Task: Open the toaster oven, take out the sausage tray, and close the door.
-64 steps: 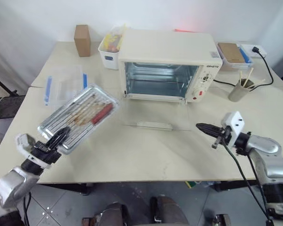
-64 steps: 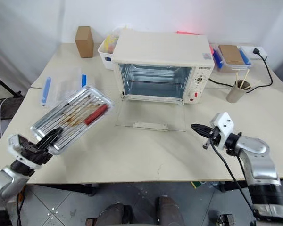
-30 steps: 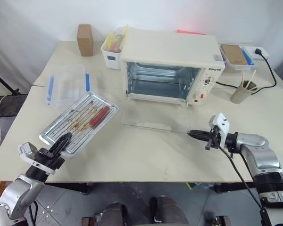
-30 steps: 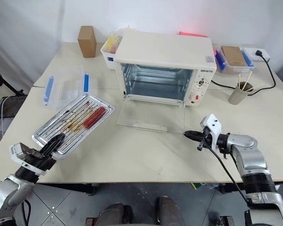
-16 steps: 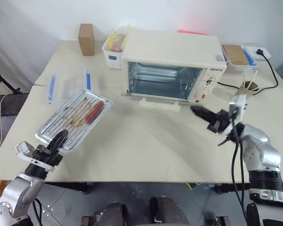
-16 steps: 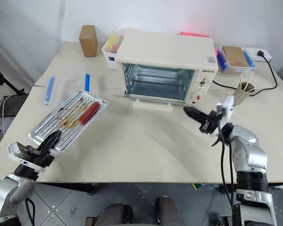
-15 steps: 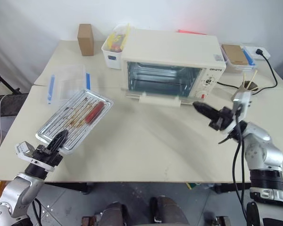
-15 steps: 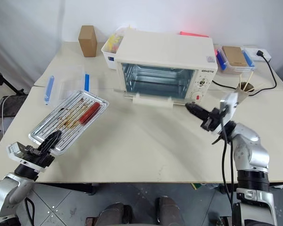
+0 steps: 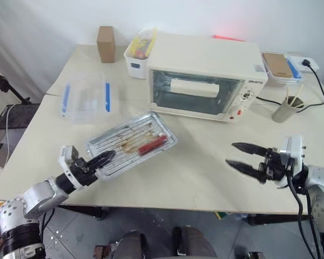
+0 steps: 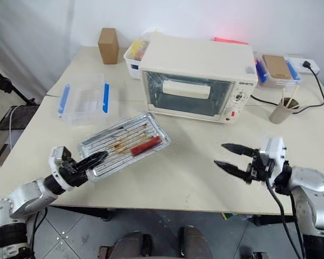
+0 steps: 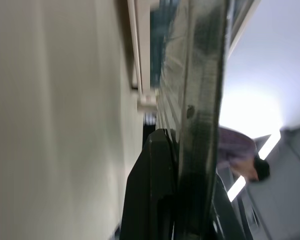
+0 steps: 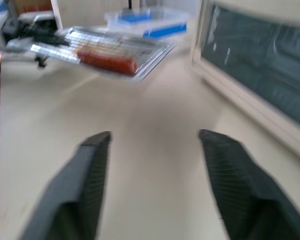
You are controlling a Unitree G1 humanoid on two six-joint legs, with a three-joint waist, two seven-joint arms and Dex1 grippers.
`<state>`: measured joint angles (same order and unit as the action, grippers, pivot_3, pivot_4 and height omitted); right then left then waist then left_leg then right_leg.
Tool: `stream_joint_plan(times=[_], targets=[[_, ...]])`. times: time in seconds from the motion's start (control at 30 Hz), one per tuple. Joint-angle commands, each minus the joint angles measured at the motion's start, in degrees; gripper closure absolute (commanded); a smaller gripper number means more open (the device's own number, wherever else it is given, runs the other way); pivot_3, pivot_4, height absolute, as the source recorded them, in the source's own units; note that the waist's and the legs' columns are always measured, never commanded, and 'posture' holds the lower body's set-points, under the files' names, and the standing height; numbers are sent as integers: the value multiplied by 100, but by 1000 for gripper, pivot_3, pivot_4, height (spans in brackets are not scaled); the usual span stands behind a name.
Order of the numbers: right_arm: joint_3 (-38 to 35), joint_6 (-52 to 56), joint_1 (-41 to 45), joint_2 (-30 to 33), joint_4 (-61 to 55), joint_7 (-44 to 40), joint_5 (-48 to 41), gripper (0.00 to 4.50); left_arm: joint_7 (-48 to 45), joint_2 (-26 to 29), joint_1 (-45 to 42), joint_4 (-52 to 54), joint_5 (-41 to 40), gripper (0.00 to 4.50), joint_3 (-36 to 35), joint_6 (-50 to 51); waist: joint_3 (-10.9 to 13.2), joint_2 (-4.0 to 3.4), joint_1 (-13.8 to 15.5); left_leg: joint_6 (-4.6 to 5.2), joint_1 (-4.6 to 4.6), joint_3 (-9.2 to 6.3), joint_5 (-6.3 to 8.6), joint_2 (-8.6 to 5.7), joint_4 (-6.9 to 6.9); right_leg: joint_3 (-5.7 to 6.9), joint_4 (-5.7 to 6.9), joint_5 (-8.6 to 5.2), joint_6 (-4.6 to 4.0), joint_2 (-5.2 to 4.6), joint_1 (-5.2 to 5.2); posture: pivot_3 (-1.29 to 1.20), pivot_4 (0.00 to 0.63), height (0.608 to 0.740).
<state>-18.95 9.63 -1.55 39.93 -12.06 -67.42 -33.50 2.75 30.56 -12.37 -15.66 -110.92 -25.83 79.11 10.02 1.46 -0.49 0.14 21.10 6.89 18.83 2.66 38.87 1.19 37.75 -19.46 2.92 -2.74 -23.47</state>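
Observation:
The cream-white toaster oven (image 9: 205, 70) stands at the back of the table. Its glass door (image 9: 197, 96) is up and closed, with the bar handle (image 9: 194, 87) across the top. The silver sausage tray (image 9: 130, 143), stained brown and carrying one red sausage (image 9: 151, 144), hangs just above the table left of centre. My left gripper (image 9: 101, 158) is shut on its near corner, and in the left wrist view the black fingers (image 11: 155, 185) clamp the tray's rim (image 11: 200, 100). My right gripper (image 9: 232, 154) hovers open over the table's front right, pointing left, well short of the oven and touching nothing.
A clear plastic box with blue latches (image 9: 86, 100) lies at the left. A white bin (image 9: 139, 54) and a cardboard box (image 9: 105, 43) stand behind it. A cup of sticks (image 9: 287, 109), a lidded container (image 9: 281, 65) and a black cable (image 9: 308, 81) are right of the oven.
The oven door has swung up and shut. My right gripper has drawn back toward the front edge and opened. My left gripper has carried the tray rightward toward the table's middle.

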Motion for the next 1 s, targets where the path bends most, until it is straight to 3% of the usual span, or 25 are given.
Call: stream_joint_plan(times=[0.03,0.27,0.57,0.67,0.8,0.93,1.0], targets=[[-575,-399,-883,0,-671,-43,-12,202,-633,18,-782,-544,640,4500,784,332,2,-11,84,-3,-1,-4,-2,-2,-3,3,2,0,0,0,0,0,150,740],[-1304,-564,-2050,-274,-1124,365,-120,47,-2663,-260,-2357,-1415,3299,4500,2365,314,-2,-23,168,-3,-1,-10,-8,-19,3,-9,-1,5,9,7,10,0,150,740],[-1444,-544,-2684,-397,-1402,654,-156,47,-4579,-759,-3584,-2533,5594,4500,3508,-207,-25,-64,191,-1,-6,-10,-6,-27,0,-16,-10,8,15,4,16,0,150,740],[-1416,-536,-2747,-426,-1509,739,-162,0,-4782,-862,-3831,-2830,6052,3938,3511,-226,-26,-65,182,2,-7,-10,-5,-26,-3,-17,-9,8,16,2,17,0,150,740],[-1320,-500,-2691,-446,-1584,875,-141,0,-5120,-867,-3924,-2995,6469,2765,3365,-229,-25,-63,159,3,-4,-11,-5,-23,-9,-17,-10,8,16,2,11,0,150,740],[-1209,-476,-2621,-449,-1611,953,-130,0,-5320,-608,-3731,-2641,6694,1575,3325,-56,-24,-62,100,3,-4,-11,-5,-17,-12,-17,-8,8,15,3,8,0,150,740],[-1132,-469,-2563,-402,-1545,908,-121,0,-5450,-221,-3433,-2060,6730,1030,3262,-120,-24,-61,19,1,-5,-12,-6,-13,-14,-16,-6,7,14,4,8,0,150,740]])
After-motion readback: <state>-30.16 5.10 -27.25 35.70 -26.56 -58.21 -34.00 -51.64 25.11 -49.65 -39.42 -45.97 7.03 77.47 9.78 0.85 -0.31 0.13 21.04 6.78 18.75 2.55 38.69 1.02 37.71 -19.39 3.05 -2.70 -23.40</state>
